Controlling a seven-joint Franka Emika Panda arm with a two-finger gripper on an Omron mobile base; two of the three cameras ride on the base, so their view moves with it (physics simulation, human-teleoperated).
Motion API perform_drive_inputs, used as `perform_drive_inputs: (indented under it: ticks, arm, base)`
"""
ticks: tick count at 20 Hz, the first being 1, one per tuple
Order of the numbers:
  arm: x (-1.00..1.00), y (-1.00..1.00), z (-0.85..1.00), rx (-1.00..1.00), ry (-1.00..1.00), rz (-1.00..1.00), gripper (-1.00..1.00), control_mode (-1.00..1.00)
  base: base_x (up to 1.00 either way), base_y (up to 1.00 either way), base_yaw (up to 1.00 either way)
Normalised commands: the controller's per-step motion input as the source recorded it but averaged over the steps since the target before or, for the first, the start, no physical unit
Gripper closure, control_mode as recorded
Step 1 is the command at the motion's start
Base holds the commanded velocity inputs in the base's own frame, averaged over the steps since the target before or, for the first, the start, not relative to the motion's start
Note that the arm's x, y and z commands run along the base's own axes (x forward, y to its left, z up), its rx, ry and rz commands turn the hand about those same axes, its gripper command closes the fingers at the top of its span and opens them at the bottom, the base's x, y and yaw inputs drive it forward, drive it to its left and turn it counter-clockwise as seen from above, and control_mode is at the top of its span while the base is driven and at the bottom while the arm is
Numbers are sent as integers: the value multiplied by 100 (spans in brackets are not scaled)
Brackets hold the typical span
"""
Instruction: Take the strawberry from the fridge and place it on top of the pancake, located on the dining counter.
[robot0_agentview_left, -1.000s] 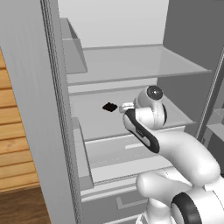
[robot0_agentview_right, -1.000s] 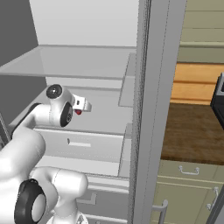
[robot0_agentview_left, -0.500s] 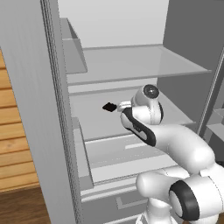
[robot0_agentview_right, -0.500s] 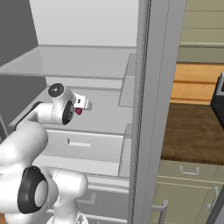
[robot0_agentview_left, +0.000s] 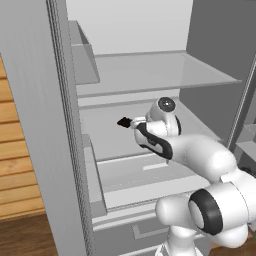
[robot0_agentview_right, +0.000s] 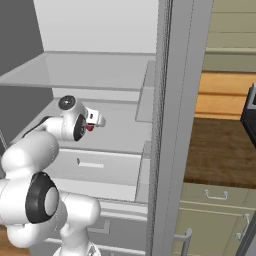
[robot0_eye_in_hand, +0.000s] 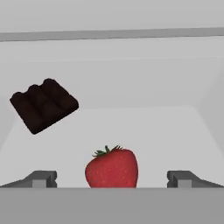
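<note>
Setting: an open light-grey fridge with clear shelves, the white arm reaching inside over the middle shelf.
Claw: spread wide, holding nothing; its two dark tips stand either side of the berry, apart from it.
Strawberry: red with a green leafy cap, resting on the shelf between the claw tips (a red speck just under the hand from the right base view).
Chocolate piece: dark segmented square, further back on the same shelf.
</note>
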Motion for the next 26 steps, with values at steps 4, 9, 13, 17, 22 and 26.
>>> perform_drive_inputs:
  ticks: [4, 9, 13, 17, 22, 26]
  arm:
    - [19, 0, -14, 0, 1, 0, -100, -100]
    - [13, 0, -18, 0, 2, 0, -100, -100]
    - [10, 0, -19, 0, 4, 0, -100, -100]
    - [9, 0, -24, 0, 5, 0, 100, -100]
    - [5, 0, -12, 0, 1, 0, 100, -100]
    - [0, 0, -13, 0, 0, 0, 100, -100]
  base:
    - [0, 0, 0]
    - [0, 0, 0]
    - [0, 0, 0]
    - [0, 0, 0]
    - [0, 0, 0]
    - [0, 0, 0]
